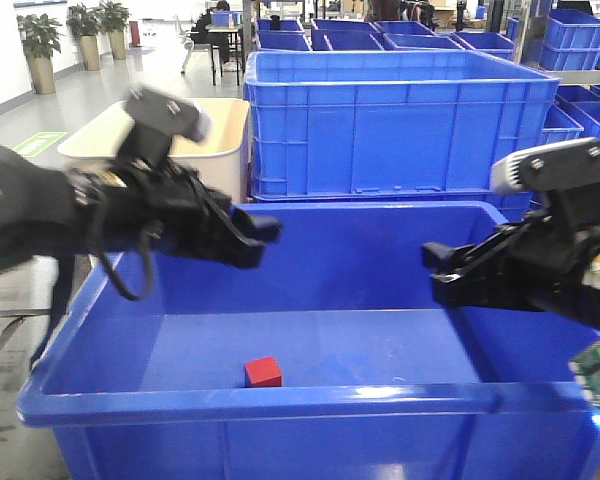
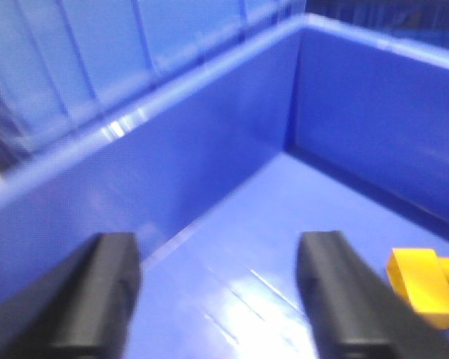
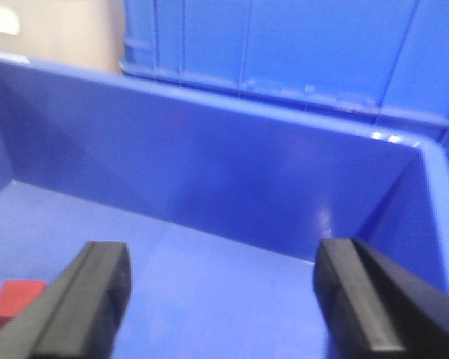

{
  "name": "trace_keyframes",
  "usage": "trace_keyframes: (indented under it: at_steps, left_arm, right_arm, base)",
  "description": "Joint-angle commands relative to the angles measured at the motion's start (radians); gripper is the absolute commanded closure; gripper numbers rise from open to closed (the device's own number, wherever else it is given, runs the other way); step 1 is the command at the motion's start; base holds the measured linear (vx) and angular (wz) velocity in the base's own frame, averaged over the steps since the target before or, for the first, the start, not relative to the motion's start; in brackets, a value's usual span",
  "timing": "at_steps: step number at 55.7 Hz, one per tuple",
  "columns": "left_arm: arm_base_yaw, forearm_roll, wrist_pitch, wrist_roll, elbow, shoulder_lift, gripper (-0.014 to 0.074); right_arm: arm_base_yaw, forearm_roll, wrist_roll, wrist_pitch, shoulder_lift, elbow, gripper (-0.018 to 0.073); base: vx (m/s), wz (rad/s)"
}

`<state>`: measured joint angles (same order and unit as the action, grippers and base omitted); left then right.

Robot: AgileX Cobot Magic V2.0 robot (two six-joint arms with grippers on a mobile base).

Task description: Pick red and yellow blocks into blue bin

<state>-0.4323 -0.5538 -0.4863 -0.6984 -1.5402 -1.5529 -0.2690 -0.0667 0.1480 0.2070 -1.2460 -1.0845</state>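
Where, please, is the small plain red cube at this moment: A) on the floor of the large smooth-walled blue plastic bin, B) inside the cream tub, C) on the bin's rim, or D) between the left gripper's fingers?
A: the small plain red cube rests on the floor of the large smooth-walled blue plastic bin, with both grippers open above it.

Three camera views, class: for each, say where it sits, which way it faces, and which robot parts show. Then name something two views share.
Exterior front-facing: behind the arms, looking forward over the blue bin; shows left gripper and right gripper.
Left wrist: on the left arm, facing into the bin; shows left gripper, open, and the yellow block.
Right wrist: on the right arm, facing the bin's far wall; shows right gripper, open.
Shared: the red block appears in exterior and right wrist views.
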Motion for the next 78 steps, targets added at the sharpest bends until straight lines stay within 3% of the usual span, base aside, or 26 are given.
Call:
trace_keyframes:
  at_steps: [1,7,12,18,22,23,28,39,52,78]
  left_arm:
    - [-0.003,0.056,0.038,0.015,-0.031,0.118,0.0257]
    - [-0.003,0.196,-0.033,0.115,-0.031,0.209,0.0601]
    - [-0.003,0.266,-0.106,0.201,-0.025,0.268,0.0605]
    - [-0.003,0.278,-0.117,0.256,0.081,0.368,0.0601]
    - [-0.003,0.278,-0.059,0.271,0.236,0.468,0.0598]
    - [-0.003,0.278,-0.013,0.301,0.341,0.537,0.0597]
    - [-0.003,0.276,0.067,0.372,0.549,0.669,0.0597]
    - [-0.003,0.275,0.18,0.472,0.847,0.934,0.0597]
    - [-0.003,0.276,0.158,0.472,0.915,1.042,0.0597]
    - [-0.003,0.278,0.154,0.472,0.915,1.045,0.0596]
  right_arm:
    - [0.0,0.008,0.007,-0.007,0.084,-0.037,0.0127]
    - [0.0,0.01,0.007,0.118,0.168,-0.037,0.0357]
    - [0.0,0.009,0.005,0.184,0.247,-0.016,0.0578]
    - [0.0,0.009,-0.015,0.171,0.379,0.073,0.0574]
    - [0.0,0.009,-0.035,0.145,0.467,0.16,0.0571]
    - [0.0,0.009,-0.046,0.146,0.542,0.216,0.0571]
    - [0.0,0.006,-0.049,0.158,0.654,0.321,0.057]
    - [0.0,0.006,-0.049,0.166,0.816,0.476,0.057]
    - [0.0,0.006,-0.046,0.177,0.839,0.518,0.057]
    - [0.0,0.006,-0.046,0.179,0.837,0.518,0.057]
  base:
    - [0.0,0.0]
    - [0.0,0.0]
    - [0.0,0.0]
    - [0.0,0.0]
    - [0.0,0.0]
    - [0.0,0.0]
    - [0.0,0.0]
    - [0.0,0.0]
    - [0.0,0.0]
    - [0.0,0.0]
